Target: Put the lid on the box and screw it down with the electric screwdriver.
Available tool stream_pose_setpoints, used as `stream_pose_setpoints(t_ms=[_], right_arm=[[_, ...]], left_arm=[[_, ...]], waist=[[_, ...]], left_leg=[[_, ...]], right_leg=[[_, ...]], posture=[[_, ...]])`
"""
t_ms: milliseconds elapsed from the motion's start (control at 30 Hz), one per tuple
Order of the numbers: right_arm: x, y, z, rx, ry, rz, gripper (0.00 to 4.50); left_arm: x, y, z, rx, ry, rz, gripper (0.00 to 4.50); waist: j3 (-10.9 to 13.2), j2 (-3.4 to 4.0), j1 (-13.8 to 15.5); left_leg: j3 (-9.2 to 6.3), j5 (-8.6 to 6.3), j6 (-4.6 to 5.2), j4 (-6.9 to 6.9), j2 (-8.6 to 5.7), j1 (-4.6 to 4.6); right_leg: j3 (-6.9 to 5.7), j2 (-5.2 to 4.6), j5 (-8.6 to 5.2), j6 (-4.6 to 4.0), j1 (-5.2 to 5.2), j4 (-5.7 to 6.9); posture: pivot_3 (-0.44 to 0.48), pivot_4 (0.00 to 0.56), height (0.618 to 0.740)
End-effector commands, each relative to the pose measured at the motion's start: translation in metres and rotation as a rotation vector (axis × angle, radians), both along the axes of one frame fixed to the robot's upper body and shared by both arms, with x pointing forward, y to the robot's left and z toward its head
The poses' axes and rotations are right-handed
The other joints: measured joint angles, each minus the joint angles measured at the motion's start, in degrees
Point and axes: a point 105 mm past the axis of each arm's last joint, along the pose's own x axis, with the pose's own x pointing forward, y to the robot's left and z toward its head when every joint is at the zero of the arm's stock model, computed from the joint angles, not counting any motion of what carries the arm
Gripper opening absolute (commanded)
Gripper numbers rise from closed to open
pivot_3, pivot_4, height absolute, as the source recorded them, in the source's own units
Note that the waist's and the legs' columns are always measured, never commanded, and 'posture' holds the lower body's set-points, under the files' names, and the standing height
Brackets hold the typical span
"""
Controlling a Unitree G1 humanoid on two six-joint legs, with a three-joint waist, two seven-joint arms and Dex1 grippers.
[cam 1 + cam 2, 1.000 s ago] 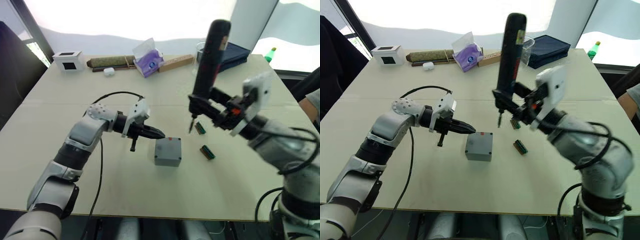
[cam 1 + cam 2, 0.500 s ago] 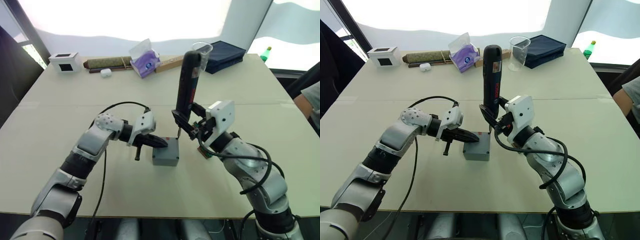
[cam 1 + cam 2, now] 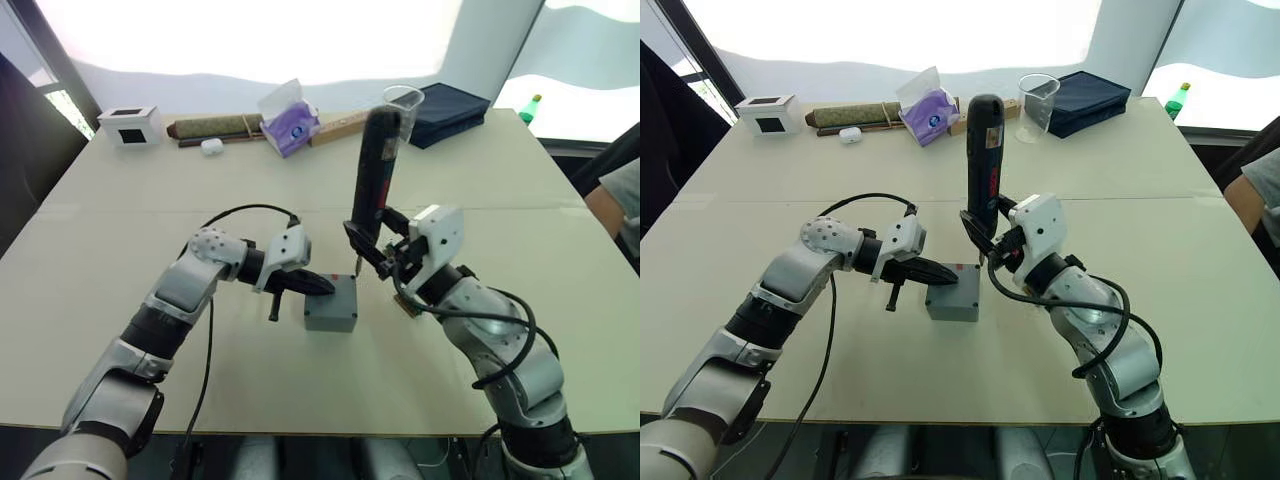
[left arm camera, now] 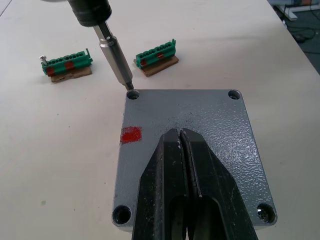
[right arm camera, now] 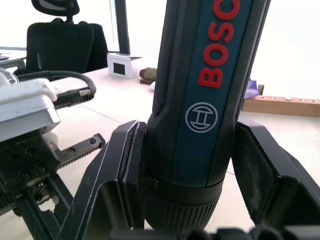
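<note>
The grey box stands mid-table with the lid lying on it; the lid's top has a screw hole in each corner and a small red mark. My left gripper is shut, its tips resting on the lid's top. My right gripper is shut on the electric screwdriver, a black tool held upright over the box. Its metal bit slants down, and the tip sits in one corner hole of the lid.
Two green terminal blocks lie just to the right of the box. Along the far edge stand a white cube, a brown roll, a tissue pack, a clear cup and a dark blue case. A person's arm shows at the right.
My right arm has brought the screwdriver down and left from above the table to the lid's corner. My left gripper has moved onto the lid. Little has moved in the last half second.
</note>
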Motion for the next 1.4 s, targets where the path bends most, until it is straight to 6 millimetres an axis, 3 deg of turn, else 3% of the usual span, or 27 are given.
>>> stream_pose_setpoints(t_ms=[33, 300, 833, 1033, 1133, 1400], right_arm=[[-0.017, 0.006, 0.032, 0.05, -0.125, 0.044, 2.11], [-0.016, 0.008, 0.01, 0.028, -0.054, 0.045, 2.11], [-0.01, 0.002, -0.014, -0.011, -0.028, -0.008, 2.11], [-0.014, 0.002, -0.058, -0.052, 0.163, 0.002, 2.11], [-0.011, 0.0, -0.072, -0.117, 0.194, -0.024, 2.11], [-0.004, 0.0, -0.083, -0.095, 0.254, -0.034, 2.11]], left_arm=[[0.002, 0.004, -0.017, 0.055, 0.036, 0.029, 0.0], [0.001, 0.005, -0.017, 0.052, 0.039, 0.033, 0.0], [-0.002, 0.006, -0.021, 0.065, 0.039, 0.037, 0.0], [-0.005, 0.008, -0.026, 0.084, 0.051, 0.031, 0.0], [-0.006, 0.009, -0.027, 0.088, 0.055, 0.03, 0.0], [-0.011, 0.007, -0.029, 0.091, 0.059, 0.02, 0.0]], waist=[[-0.01, -0.01, 0.0], [-0.04, -0.05, 0.02], [-0.07, -0.08, 0.02], [-0.28, -0.22, 0.01], [-0.37, -0.35, -0.16], [-1.25, -0.77, -0.05]], left_leg=[[0.0, 0.0, 0.0, 0.0, 0.0, 0.0], [-0.01, -0.1, 0.18, 0.01, 0.0, 0.03], [-0.02, -0.11, 0.2, 0.0, -0.01, 0.1], [-0.04, -0.16, 0.28, -0.02, 0.0, 0.38], [-0.05, -0.25, 0.41, -0.2, 0.01, 1.06], [-0.08, -0.31, 0.5, -0.23, 0.01, 1.34]], right_leg=[[0.0, 0.0, 0.0, 0.0, 0.0, 0.0], [0.0, -0.01, 0.0, 0.0, 0.06, 0.0], [0.0, 0.0, 0.0, 0.0, 0.13, 0.0], [-0.02, 0.0, -0.01, 0.0, 0.46, -0.06], [-0.03, 0.02, -0.03, -0.02, 1.11, -0.27], [-0.04, 0.05, -0.09, -0.05, 1.42, -0.32]], posture=[[0.0, 0.15, 0.737], [0.0, 0.15, 0.737], [0.0, 0.15, 0.737], [0.0, 0.15, 0.737], [0.0, 0.15, 0.737], [0.0, 0.15, 0.737]])
